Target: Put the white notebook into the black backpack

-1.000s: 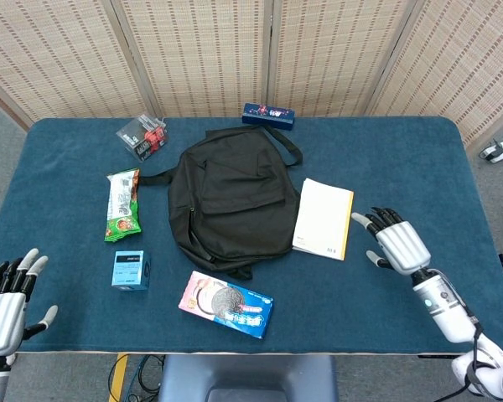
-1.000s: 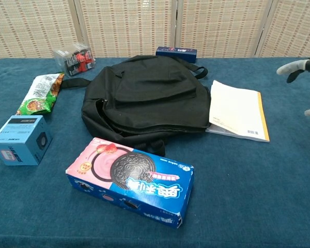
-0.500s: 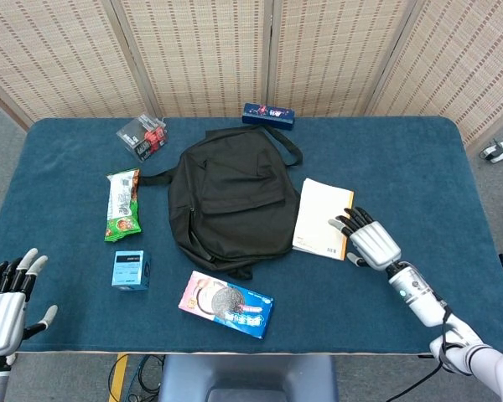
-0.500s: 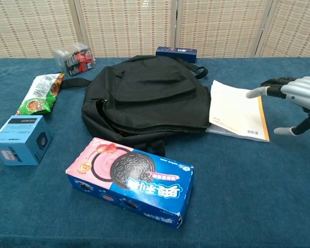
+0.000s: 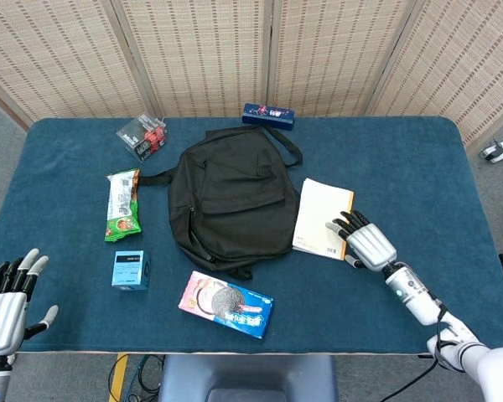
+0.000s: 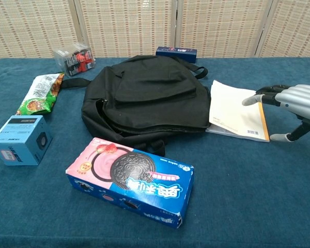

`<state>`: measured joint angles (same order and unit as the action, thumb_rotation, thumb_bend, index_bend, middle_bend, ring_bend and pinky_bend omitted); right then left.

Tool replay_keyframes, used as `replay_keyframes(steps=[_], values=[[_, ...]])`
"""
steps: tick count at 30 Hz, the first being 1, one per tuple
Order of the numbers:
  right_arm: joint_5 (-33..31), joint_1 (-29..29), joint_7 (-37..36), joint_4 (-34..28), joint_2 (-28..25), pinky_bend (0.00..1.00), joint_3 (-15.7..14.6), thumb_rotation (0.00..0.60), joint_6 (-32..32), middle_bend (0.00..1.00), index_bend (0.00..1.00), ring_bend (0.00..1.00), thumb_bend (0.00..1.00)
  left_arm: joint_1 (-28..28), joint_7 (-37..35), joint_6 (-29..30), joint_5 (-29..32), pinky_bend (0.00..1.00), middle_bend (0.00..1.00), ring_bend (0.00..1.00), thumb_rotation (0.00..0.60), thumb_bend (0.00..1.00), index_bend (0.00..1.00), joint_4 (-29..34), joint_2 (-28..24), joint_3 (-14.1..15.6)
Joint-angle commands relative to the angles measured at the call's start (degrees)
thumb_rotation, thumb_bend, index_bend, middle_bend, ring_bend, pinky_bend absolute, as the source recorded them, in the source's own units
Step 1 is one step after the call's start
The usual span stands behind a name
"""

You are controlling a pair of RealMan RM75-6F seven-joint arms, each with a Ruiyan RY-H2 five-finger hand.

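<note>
Notebook [image 5: 322, 217] and backpack [image 5: 230, 201] lie side by side near the middle of the blue table [image 5: 402, 159], the white notebook just right of the black backpack with its left edge against or slightly under the bag's side. The notebook lies flat and closed, its long axis running from the near edge of the table toward the far edge with a slight tilt, its yellow spine strip along the right side and a small barcode at the near right corner. The backpack lies flat, its straps toward the far edge.

The right hand [image 5: 369, 244] hovers low at the notebook's near right corner, fingers [image 6: 258, 98] spread and extended over the yellow strip, thumb down toward the table; it holds nothing, and whether the fingertips touch the cover cannot be told. The left hand [image 5: 7, 306] is at the near left corner of the table, fingers apart and empty.

A pink and blue cookie box [image 5: 226, 304] sits toward the near edge in front of the backpack. A small light blue box [image 5: 129, 270] stands left of it, with a green snack packet [image 5: 122, 205] beyond that. A clear packet with red and black contents [image 5: 142, 135] lies near the far left, and a dark blue box [image 5: 267, 115] rests at the far edge behind the backpack.
</note>
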<state>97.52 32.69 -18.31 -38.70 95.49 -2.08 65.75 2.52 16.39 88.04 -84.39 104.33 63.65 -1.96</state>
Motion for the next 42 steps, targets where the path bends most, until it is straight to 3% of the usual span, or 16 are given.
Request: replay_keyframes(steps=[1,38,42], values=[[-0.1,0.2,-0.3,0.7,0.4,0.07,-0.4,0.600,-0.3,0.15,0.14,0.05,0.22,0.0,0.0,-0.1,0.1,0.00,0.05,0.06,0.600,0.28,0.14,0.0,0.0,0.0],[-1.0,2.5,-1.0,4.2,3.5,0.07,-2.2,0.600,-1.5,0.15,0.14,0.05,0.22,0.0,-0.4,-0.7,0.6,0.00,0.05,0.06,0.600,0.28,0.14,-0.8,0.5,0.0],[-1.1,3.0,-1.4,4.9,4.3,0.07,-1.9,0.600,-1.4,0.16,0.14,0.05,0.26,-0.1,-0.6,-0.7,0.7,0.00,0.05,0.06,0.600,0.28,0.14,-0.9,0.4,0.0]])
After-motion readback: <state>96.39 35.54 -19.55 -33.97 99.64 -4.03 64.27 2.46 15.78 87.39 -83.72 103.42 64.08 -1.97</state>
